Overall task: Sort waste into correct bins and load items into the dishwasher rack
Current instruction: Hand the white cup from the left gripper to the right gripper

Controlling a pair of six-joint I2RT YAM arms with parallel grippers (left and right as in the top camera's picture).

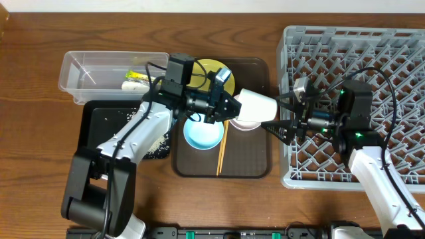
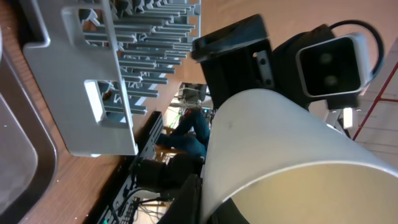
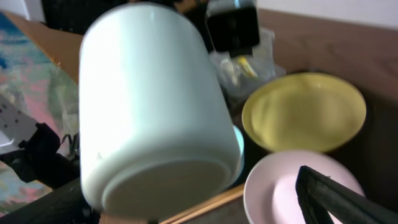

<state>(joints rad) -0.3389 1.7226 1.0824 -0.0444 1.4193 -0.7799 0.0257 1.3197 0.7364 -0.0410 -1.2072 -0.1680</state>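
My left gripper (image 1: 229,106) is shut on the rim of the small white cup (image 1: 256,105) and holds it on its side above the brown tray's right part. In the left wrist view the cup (image 2: 280,143) fills the lower right, with one finger outside the rim and one inside (image 2: 217,208). My right gripper (image 1: 271,118) is open, its fingers spread close around the cup's base (image 3: 149,106). Under the cup sits the pink plate (image 1: 246,123) (image 3: 280,186). The light blue bowl (image 1: 202,135), yellow plate (image 1: 214,72) (image 3: 305,112) and chopsticks (image 1: 222,149) lie on the brown tray.
The grey dishwasher rack (image 1: 372,60) (image 2: 81,81) fills the right side. The clear tub (image 1: 86,66) at the back left holds the green-and-yellow wrapper (image 1: 137,76) and a white scrap (image 1: 133,85). The black tray (image 1: 99,129) holds white grains (image 1: 157,143). The brown serving tray (image 1: 255,159) lies in the middle.
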